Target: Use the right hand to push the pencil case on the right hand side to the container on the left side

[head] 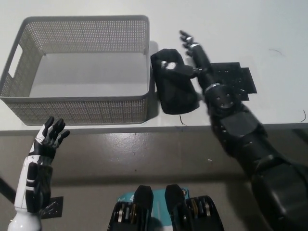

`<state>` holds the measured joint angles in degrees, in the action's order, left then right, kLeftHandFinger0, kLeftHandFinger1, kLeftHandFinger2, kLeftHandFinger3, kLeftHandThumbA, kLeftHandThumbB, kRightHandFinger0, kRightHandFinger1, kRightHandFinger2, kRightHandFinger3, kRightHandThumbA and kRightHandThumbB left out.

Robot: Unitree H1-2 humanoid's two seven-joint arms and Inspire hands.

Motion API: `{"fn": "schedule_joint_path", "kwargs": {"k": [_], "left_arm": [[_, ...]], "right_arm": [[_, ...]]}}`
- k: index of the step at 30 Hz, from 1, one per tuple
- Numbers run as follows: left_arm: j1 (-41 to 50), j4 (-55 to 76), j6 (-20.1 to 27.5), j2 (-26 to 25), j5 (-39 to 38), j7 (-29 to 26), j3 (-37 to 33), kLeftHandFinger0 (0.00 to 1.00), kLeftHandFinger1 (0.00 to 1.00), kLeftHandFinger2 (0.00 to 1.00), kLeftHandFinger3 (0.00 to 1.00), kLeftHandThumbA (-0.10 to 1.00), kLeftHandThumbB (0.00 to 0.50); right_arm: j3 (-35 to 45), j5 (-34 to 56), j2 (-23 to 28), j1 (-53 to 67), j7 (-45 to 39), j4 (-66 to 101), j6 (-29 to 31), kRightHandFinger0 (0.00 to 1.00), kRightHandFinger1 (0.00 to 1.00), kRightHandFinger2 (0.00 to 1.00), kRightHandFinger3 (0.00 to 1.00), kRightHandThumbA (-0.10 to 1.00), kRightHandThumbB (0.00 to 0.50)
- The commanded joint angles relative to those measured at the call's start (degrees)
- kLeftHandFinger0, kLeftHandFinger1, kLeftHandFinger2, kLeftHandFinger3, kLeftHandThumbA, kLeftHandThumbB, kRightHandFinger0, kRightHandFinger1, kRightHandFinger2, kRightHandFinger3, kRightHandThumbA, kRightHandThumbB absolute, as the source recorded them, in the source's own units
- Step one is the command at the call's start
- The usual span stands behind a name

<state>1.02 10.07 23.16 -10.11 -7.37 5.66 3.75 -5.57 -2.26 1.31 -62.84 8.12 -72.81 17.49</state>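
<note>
The black pencil case point(174, 82) lies on the white table, its left edge against the right wall of the grey mesh container point(144, 98). My black right hand point(192, 53) is open, fingers stretched away from me, raised by the case's upper right side. The thumb side is over the case near its top. My white left hand point(47, 142) hangs open at the lower left, below the table's front edge, holding nothing. The container's inside is bare.
A flat black patterned patch point(233, 79) lies on the table right of the case, partly under my right forearm. The table's front edge point(96, 127) runs just below the container. White tabletop stretches beyond and to the right.
</note>
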Motion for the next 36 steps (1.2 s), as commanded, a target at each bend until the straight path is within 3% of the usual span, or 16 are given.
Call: {"fn": "schedule_joint_path", "kwargs": {"k": [1,10,16,17,20,22,25,26,29,30,36], "left_arm": [[-0.9,1.3,0.0,-0.8,-0.3,0.4,0.4,1.0,1.0,1.0,1.0,1.0,0.088],[-1.4,0.9,0.3,-0.4,-0.2,0.6,0.2,1.0,1.0,1.0,1.0,1.0,0.079],[-1.9,1.2,0.1,-0.7,0.2,0.5,0.4,1.0,1.0,1.0,1.0,1.0,0.068],[-1.9,1.4,-0.2,-0.9,0.4,0.5,0.5,1.0,1.0,1.0,1.0,1.0,0.065],[-2.5,1.5,-0.5,-1.3,0.7,0.5,0.6,1.0,1.0,1.0,1.0,1.0,0.051],[-2.8,1.5,-0.5,-1.4,0.6,0.6,0.6,1.0,1.0,1.0,1.0,1.0,0.047],[-3.2,1.2,0.2,-1.6,-0.5,1.0,0.5,1.0,1.0,1.0,1.0,1.0,0.067],[-3.2,1.3,0.5,-1.6,-0.2,1.0,0.5,1.0,1.0,1.0,1.0,1.0,0.064],[-3.0,1.5,0.3,-1.2,1.4,0.1,1.1,1.0,1.0,1.0,1.0,1.0,0.076],[-2.8,1.6,0.3,-0.9,2.3,-0.7,1.6,1.0,1.0,1.0,1.0,1.0,0.087],[-0.5,2.2,-1.0,0.1,2.3,-1.7,2.2,1.0,1.0,1.0,1.0,1.0,0.12]], "right_arm": [[-1.5,-4.6,3.1,-1.1,5.8,3.1,4.0,1.0,1.0,1.0,1.0,1.0,0.275],[1.0,-2.2,5.6,1.8,1.9,13.8,1.7,1.0,1.0,1.0,1.0,1.0,0.322],[2.8,-0.9,7.7,12.0,-1.2,41.7,-4.5,1.0,1.0,1.0,1.0,1.0,0.294],[3.3,0.2,7.9,15.0,-1.6,48.3,-5.4,1.0,1.0,1.0,1.0,1.0,0.323],[4.3,2.8,8.1,21.3,-2.2,60.5,-5.5,1.0,1.0,1.0,1.0,1.0,0.349],[4.4,4.0,8.8,26.2,-3.0,68.0,-6.7,1.0,1.0,1.0,1.0,1.0,0.327],[4.0,6.7,10.4,34.1,-4.9,76.6,-5.5,1.0,1.0,1.0,1.0,1.0,0.228],[4.1,6.7,10.6,37.3,-4.7,80.1,-6.2,1.0,1.0,1.0,1.0,1.0,0.226],[4.0,7.5,11.1,41.3,-5.1,83.2,-5.7,1.0,1.0,1.0,1.0,1.0,0.237],[4.0,8.4,11.7,43.6,-5.7,83.8,-4.8,1.0,1.0,1.0,1.0,1.0,0.276],[4.0,10.3,13.5,51.7,-6.7,87.2,-4.9,1.0,1.0,1.0,1.0,1.0,0.304]]}}
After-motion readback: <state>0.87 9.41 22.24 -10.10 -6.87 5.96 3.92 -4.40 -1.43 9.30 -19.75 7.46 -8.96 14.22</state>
